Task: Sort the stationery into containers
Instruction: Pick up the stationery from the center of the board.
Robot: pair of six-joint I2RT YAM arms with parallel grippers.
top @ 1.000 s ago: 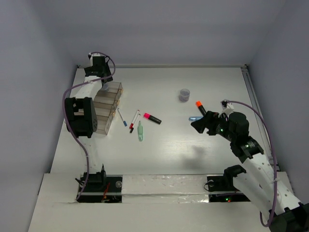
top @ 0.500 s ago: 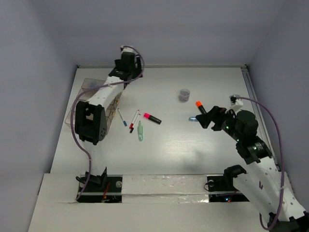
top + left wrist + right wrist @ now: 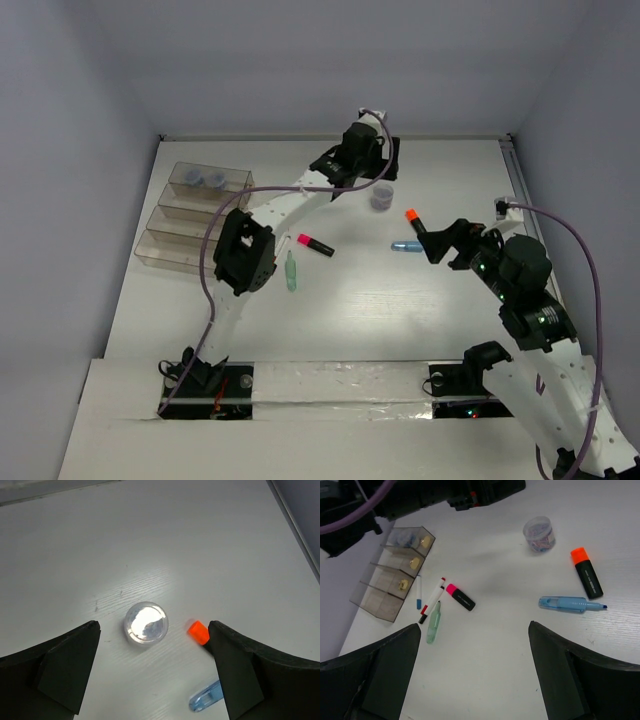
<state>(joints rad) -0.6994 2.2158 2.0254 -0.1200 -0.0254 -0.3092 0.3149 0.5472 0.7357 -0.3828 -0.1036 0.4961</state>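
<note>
At the lower right of the top view the right arm rises from the near edge of the desk [image 3: 350, 320]. The right fingers [image 3: 375, 675] hang wide apart and hold nothing, and their wrist view shows one dark finger in each lower corner. Just left of them in the top view lies the blue marker [image 3: 405, 246]. Just beyond it is the orange highlighter [image 3: 415, 222], cap pointing to the far side; the two are close but apart. Toward the middle, the green marker [image 3: 291, 271] lies nearest, with the pink highlighter [image 3: 314, 244] just beyond it and to its right. The right wrist view shows a blue-capped pen [image 3: 418, 591] and a red-capped pen [image 3: 433, 599] side by side, between the pink highlighter and the bins [image 3: 160, 240]. In the top view the left arm covers the blue-capped pen and part of the red-capped one. The bins stand at the left of the top view in stepped rows. The farthest one holds two pots [image 3: 185, 178] side by side. Pale yellow spots [image 3: 413, 564] show at the ends of three bins, too small to tell what they are. Farther back, at upper centre, a pot [image 3: 381, 197] stands alone on the desk. The left arm stretches out to it, and the left fingers [image 3: 65, 665] hover above it, spread wide and empty. In the left wrist view the pot sits between the two fingers and touches neither. The orange cap lies just right of it, and the blue marker's end shows at the lower edge.
</note>
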